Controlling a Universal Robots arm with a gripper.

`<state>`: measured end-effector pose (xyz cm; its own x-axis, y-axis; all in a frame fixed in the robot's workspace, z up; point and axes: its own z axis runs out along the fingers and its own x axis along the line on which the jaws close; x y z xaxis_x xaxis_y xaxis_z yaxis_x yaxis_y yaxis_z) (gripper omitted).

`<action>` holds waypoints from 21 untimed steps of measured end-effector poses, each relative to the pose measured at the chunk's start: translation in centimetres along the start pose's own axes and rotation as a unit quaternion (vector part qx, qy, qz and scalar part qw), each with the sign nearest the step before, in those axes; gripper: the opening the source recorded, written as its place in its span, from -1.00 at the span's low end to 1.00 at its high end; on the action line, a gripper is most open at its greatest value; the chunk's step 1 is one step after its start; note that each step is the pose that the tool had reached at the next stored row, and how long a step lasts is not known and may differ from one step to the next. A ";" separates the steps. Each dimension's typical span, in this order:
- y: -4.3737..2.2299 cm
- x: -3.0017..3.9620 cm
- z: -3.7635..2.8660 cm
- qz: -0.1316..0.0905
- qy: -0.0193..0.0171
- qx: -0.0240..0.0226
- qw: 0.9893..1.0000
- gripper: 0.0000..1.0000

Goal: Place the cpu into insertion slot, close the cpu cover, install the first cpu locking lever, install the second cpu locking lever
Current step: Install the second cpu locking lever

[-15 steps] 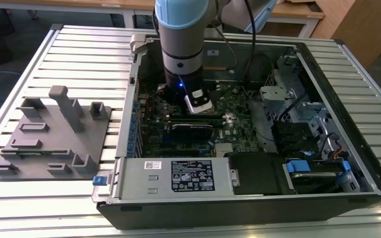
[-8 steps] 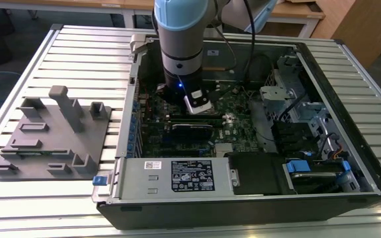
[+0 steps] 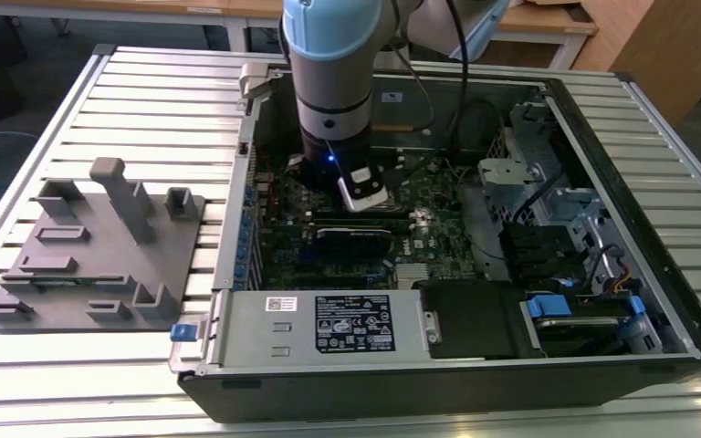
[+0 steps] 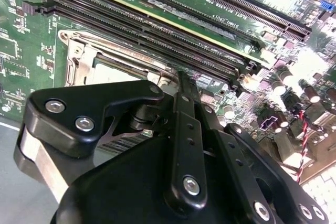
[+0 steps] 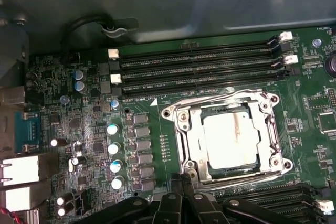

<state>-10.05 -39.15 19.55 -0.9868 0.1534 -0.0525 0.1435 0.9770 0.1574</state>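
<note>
Silvery cpu (image 5: 231,139) lies just beyond seemingly closed gripper (image 5: 181,182).

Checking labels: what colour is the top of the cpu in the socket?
Silvery-grey metal; the cpu shows best in the first wrist view.

Small flat square silvery-grey cpu (image 5: 231,140): seated flat in the silver-rimmed square insertion slot (image 5: 181,145) on the green board, beside the long memory slots. Thin silver metal cpu cover (image 5: 273,129): closed down, framing the chip.
</note>
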 end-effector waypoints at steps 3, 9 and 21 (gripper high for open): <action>-0.02 0.05 0.09 0.000 0.000 -0.002 1.000 -0.80; -0.05 0.16 0.20 0.000 0.001 -0.004 1.000 -0.80; 0.03 0.16 -0.39 0.000 0.001 -0.004 1.000 -0.80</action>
<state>-10.23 -39.15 19.93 -0.9868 0.1539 -0.0511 0.1436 0.9757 0.1658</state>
